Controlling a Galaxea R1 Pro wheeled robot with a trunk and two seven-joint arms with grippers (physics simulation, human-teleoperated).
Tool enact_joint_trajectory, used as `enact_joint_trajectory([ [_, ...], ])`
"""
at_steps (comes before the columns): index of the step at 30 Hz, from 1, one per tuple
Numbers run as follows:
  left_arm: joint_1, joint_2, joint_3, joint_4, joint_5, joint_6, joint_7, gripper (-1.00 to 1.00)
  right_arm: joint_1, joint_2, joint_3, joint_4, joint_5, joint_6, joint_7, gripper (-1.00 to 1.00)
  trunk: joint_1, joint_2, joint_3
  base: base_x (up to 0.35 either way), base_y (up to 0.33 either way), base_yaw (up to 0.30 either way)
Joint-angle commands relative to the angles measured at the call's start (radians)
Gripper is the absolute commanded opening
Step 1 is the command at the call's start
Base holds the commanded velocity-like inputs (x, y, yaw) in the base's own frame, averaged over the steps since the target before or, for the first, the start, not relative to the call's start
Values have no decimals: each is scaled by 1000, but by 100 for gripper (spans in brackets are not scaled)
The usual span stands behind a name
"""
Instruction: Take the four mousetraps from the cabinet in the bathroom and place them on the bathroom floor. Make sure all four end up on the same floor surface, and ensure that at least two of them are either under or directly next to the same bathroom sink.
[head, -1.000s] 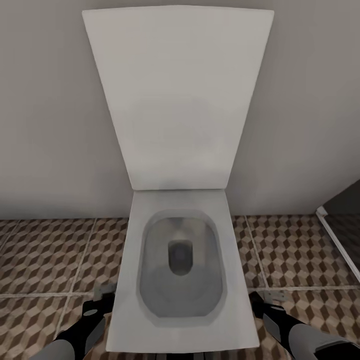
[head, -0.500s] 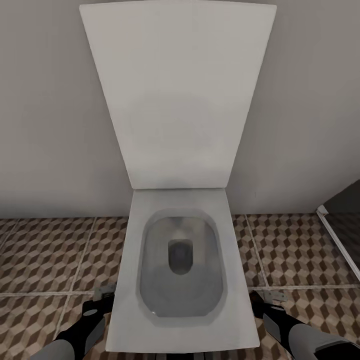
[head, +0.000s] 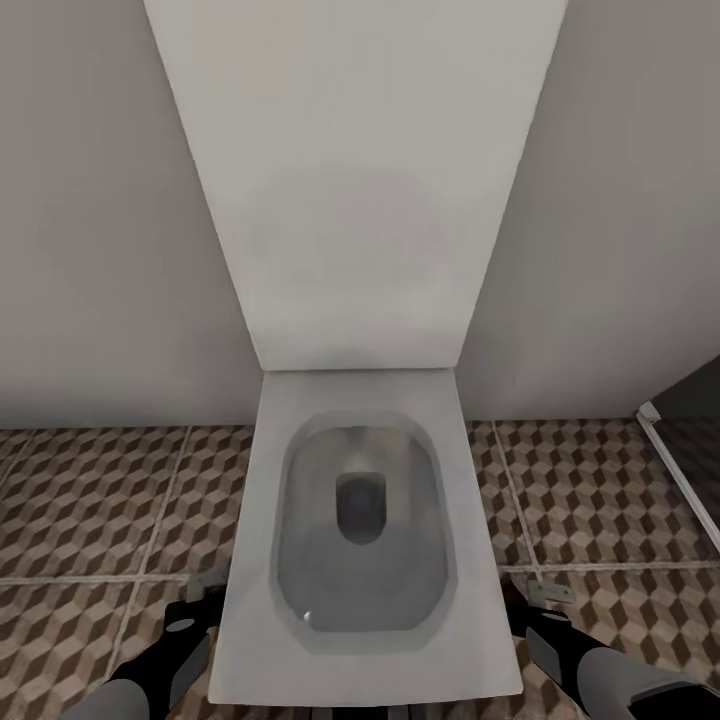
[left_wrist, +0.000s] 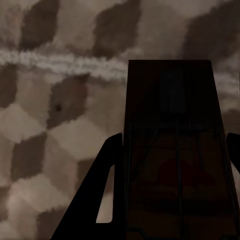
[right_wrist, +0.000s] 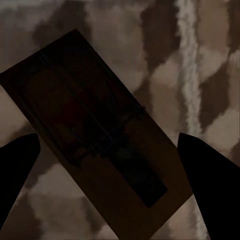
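In the left wrist view my left gripper (left_wrist: 170, 145) is shut on a dark-brown mousetrap (left_wrist: 172, 125), which stands out lengthwise between the black fingers (left_wrist: 97, 190) above the cube-pattern bathroom floor (left_wrist: 45, 125). My right gripper (right_wrist: 107, 145) is shut on a second mousetrap (right_wrist: 100, 130), held slantwise between its fingers (right_wrist: 210, 180) over the tiles (right_wrist: 200, 75). In the head view the left gripper (head: 195, 612) and right gripper (head: 528, 612) hang low on either side of the toilet, each with a small flat piece at its tip. The cabinet and the sink are out of view.
A white toilet (head: 360, 640) with its lid (head: 350, 180) raised stands straight ahead against the pale grey wall (head: 90, 220). A dark panel with a white frame edge (head: 675, 465) sits at the far right. Tiled floor (head: 90, 500) lies open on both sides of the toilet.
The head view has shifted closer to the toilet, so the lid now runs past the top edge. Both grippers keep their places and their hold on the mousetraps.
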Motion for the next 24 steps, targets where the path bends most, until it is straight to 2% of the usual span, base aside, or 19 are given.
enact_joint_trajectory([
  [1, 0, 1, -9, 0, 8, -3, 8, -100, 0, 0, 9, -1, -10, 0, -2, -100, 0, 0, -5, 0, 0, 0],
  [4, 0, 1, -9, 0, 8, -3, 8, -100, 0, 0, 9, -1, -10, 0, -2, -100, 2, -1, -16, 0, 0, 0],
  [20, 0, 1, -9, 0, 8, -3, 8, -100, 0, -1, 9, -1, -10, -1, -2, -100, 2, -1, -16, 0, 0, 0],
  [24, 0, 1, -9, 0, 8, -3, 8, -100, 0, -1, 9, -1, -10, -1, -2, -100, 3, -2, -32, 0, 0, 0],
])
